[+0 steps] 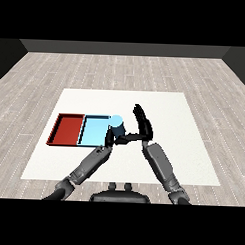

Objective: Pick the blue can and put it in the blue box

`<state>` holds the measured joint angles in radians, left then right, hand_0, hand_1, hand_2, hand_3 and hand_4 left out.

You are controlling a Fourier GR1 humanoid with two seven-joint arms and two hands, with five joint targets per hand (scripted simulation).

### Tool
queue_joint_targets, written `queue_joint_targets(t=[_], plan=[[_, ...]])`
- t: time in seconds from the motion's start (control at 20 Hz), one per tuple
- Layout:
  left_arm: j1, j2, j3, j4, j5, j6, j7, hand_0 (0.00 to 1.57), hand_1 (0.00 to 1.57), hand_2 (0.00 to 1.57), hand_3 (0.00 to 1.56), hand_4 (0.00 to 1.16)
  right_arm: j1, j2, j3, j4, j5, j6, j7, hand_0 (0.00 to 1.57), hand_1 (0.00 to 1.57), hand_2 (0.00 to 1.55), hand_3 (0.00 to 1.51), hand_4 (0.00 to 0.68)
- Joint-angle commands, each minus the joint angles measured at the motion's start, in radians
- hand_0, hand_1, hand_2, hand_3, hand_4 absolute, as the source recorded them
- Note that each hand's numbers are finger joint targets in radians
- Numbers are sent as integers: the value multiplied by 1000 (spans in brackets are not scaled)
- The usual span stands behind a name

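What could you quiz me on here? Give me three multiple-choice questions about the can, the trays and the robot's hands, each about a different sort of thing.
1. Where is the blue can?
A. At the right edge of the light blue tray
B. Inside the red tray
C. At the far right corner of the table

2. How many trays lie on the table?
A. One
B. Two
C. Four

3. How does the right hand stand?
A. Curled round the can
B. Fingers straight, holding nothing
C. Flat on the red tray

Answers:
1. A: the can stands at the light blue tray's right edge, with the left hand against it from below.
2. B: a red tray and a light blue one lie side by side.
3. B: its fingers point up, just right of the can, with nothing between them.
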<state>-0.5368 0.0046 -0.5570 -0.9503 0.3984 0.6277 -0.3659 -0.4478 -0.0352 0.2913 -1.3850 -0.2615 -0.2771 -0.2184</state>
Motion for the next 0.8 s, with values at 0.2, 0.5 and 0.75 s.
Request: queue_joint_targets(t=[0.2, 0.5, 0.75], plan=[[15, 39, 89, -14, -20, 5, -18, 1571, 1571, 1568, 1466, 1148, 99, -32, -104, -253, -89, 32, 18, 0, 0, 0, 0, 0], [-9, 173, 157, -43, -48, -8, 59, 1571, 1571, 1562, 1473, 1146, 243, -111, -220, -331, -142, 87, -29, 0, 0, 0, 0, 0], [-132, 189, 257, 190, -54, -77, 84, 1571, 1571, 1569, 1484, 1130, 224, -102, -253, -294, -134, 75, -24, 0, 0, 0, 0, 0]])
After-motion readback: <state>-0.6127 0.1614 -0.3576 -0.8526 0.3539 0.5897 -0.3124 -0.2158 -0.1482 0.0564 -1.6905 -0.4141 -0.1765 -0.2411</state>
